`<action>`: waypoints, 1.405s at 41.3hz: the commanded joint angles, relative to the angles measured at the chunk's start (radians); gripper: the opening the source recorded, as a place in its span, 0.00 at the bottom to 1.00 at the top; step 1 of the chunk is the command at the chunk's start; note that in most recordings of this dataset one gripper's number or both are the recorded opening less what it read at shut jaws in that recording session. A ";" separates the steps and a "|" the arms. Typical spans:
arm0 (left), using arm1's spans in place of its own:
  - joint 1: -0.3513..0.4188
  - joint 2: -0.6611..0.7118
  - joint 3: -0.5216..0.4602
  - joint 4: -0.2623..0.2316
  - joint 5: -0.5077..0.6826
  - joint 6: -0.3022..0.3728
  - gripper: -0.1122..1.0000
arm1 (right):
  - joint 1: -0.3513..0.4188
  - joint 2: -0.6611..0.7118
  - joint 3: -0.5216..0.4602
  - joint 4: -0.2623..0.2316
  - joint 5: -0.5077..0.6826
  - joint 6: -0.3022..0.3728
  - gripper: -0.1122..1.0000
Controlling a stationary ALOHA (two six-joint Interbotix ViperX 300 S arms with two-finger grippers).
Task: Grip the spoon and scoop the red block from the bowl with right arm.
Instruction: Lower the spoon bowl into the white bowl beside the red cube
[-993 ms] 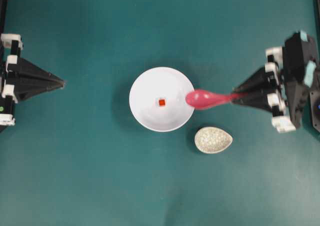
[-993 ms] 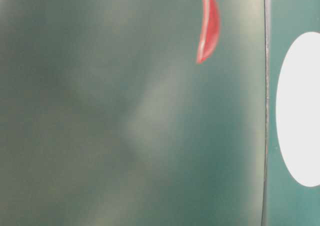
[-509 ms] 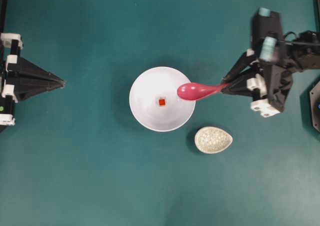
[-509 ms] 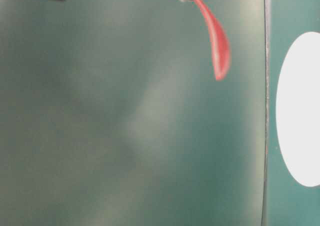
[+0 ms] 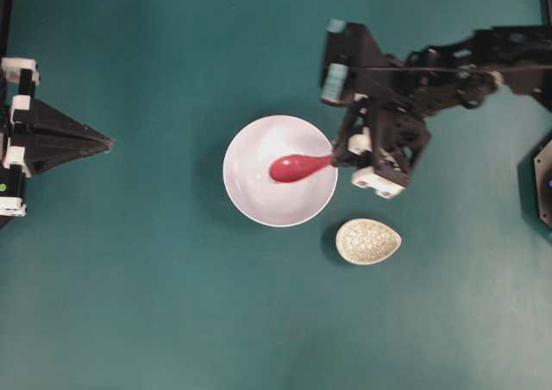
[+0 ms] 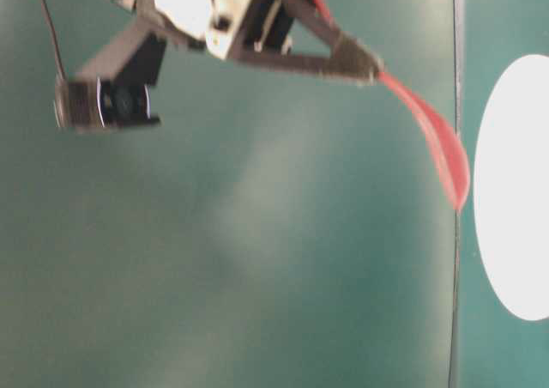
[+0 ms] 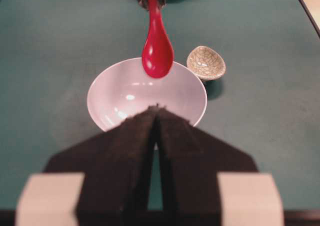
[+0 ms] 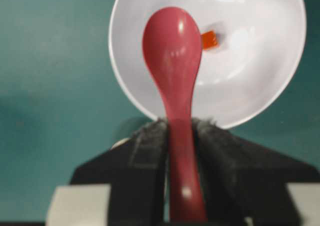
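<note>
Overhead view is showing the right end effector (image 5: 338,159) gripping the spoon (image 5: 297,166) over the bowl (image 5: 250,200); scooping the red block (image 8: 209,39) is remaining.

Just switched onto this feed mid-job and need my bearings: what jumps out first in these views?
The pink-red spoon stands out, clamped by its handle in the right gripper, its scoop over the middle of the white bowl at the table's centre. In the right wrist view the tiny red block sits in the bowl just beside the scoop. A speckled cream oval dish lies apart from the bowl, and the left gripper is shut at the left edge.
</note>
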 commanded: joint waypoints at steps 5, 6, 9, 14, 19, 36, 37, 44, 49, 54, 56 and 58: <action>-0.002 0.003 -0.031 0.003 0.008 -0.005 0.11 | -0.002 0.052 -0.109 -0.092 0.114 0.084 0.32; 0.000 0.003 -0.031 0.003 0.008 -0.005 0.11 | -0.002 0.061 -0.121 -0.106 0.130 0.098 0.32; 0.000 0.003 -0.031 0.003 0.008 -0.005 0.11 | -0.002 0.077 -0.141 -0.130 0.161 0.120 0.32; 0.000 0.003 -0.031 0.003 0.009 -0.006 0.11 | -0.003 0.089 -0.158 -0.141 0.193 0.127 0.32; 0.000 0.003 -0.031 0.003 0.008 -0.006 0.11 | -0.002 0.091 -0.156 -0.141 0.202 0.129 0.32; -0.002 0.003 -0.031 0.003 0.008 -0.008 0.11 | 0.021 0.135 -0.130 -0.146 0.199 0.129 0.32; 0.000 0.003 -0.031 0.003 0.008 -0.008 0.11 | 0.021 0.138 -0.129 -0.146 0.198 0.129 0.32; -0.002 0.002 -0.031 0.003 0.008 -0.008 0.11 | 0.023 0.155 -0.126 -0.146 0.198 0.124 0.32; 0.000 0.002 -0.031 0.003 0.009 -0.008 0.11 | 0.025 0.161 -0.126 -0.146 0.193 0.121 0.32; -0.002 0.002 -0.031 0.003 0.008 -0.006 0.11 | 0.031 0.173 -0.126 -0.146 0.178 0.120 0.32; 0.000 0.002 -0.031 0.003 0.008 -0.006 0.11 | 0.034 0.181 -0.126 -0.146 0.175 0.120 0.32; 0.000 0.002 -0.031 0.003 0.009 -0.006 0.11 | 0.037 0.186 -0.126 -0.146 0.175 0.120 0.32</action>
